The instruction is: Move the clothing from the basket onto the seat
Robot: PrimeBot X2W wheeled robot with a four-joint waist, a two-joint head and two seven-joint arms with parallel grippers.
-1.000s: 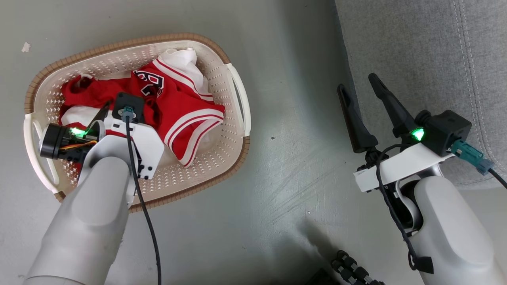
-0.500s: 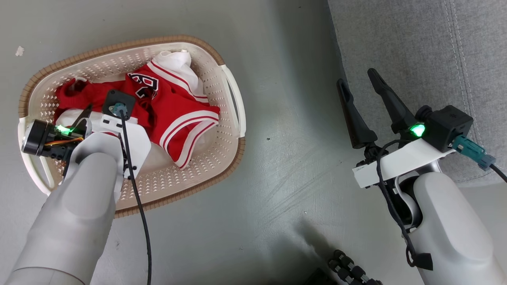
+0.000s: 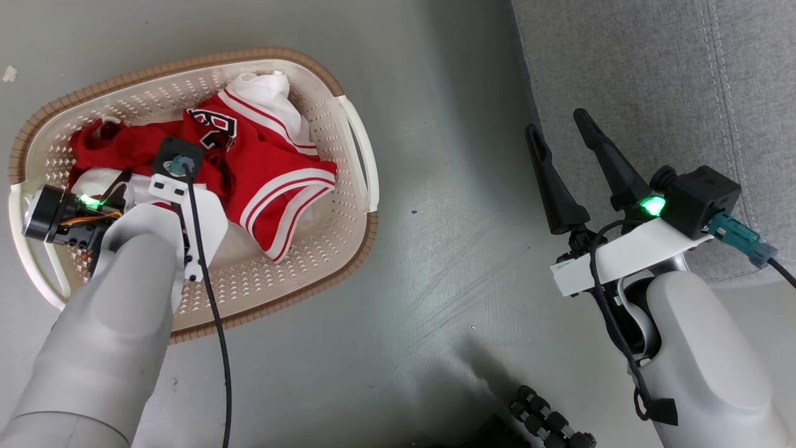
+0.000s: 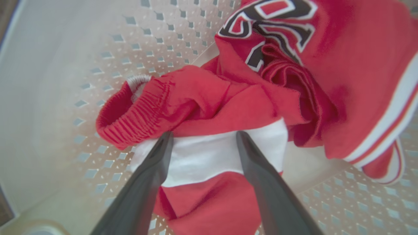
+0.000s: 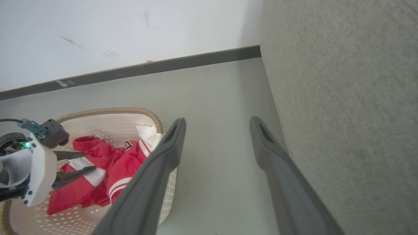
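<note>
Our view has slid slightly, yet our left gripper (image 4: 204, 134) keeps its place in the basket (image 3: 348, 249), fingers spread astride the white band of the clothing (image 4: 209, 156), nothing pinched: the grasp seems next. Rightward, bare floor (image 3: 435, 186) leaves open room; our right gripper (image 3: 556, 121) hangs spread and empty at the edge of the seat (image 3: 653, 74).

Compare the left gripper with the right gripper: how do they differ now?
The left gripper is down in the basket; the right gripper is outside it, at the edge of the seat. The left gripper's fingers straddle a white band of the clothing; the right gripper's enclose nothing. Both are open.
</note>
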